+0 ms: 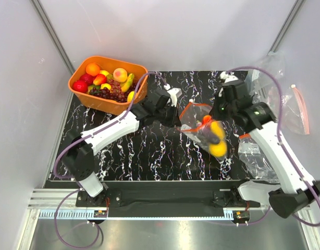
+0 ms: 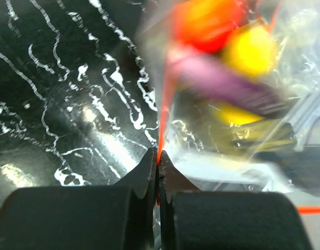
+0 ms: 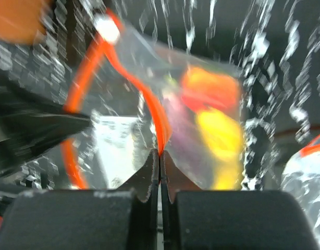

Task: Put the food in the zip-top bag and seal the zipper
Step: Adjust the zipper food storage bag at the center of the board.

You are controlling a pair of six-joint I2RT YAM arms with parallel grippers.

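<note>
Top view: the small clear soft plastic zip-top bag (image 1: 197, 130) is between the two arms. The orange, yellow and purple food (image 1: 218, 147) is inside, sagging toward 5 o'clock. The narrow orange-red zipper (image 1: 195, 104) runs roughly 9 to 3, with the left gripper (image 1: 176, 119) at the 9 end and the right gripper (image 1: 218, 110) at the 3 end.

Left wrist: jaws pinched tight on the strip, which heads off to 12.

Right wrist: also clamped on the strip. The mouth loops open toward 10, so I'd guess sealing means pressing along that line.
</note>
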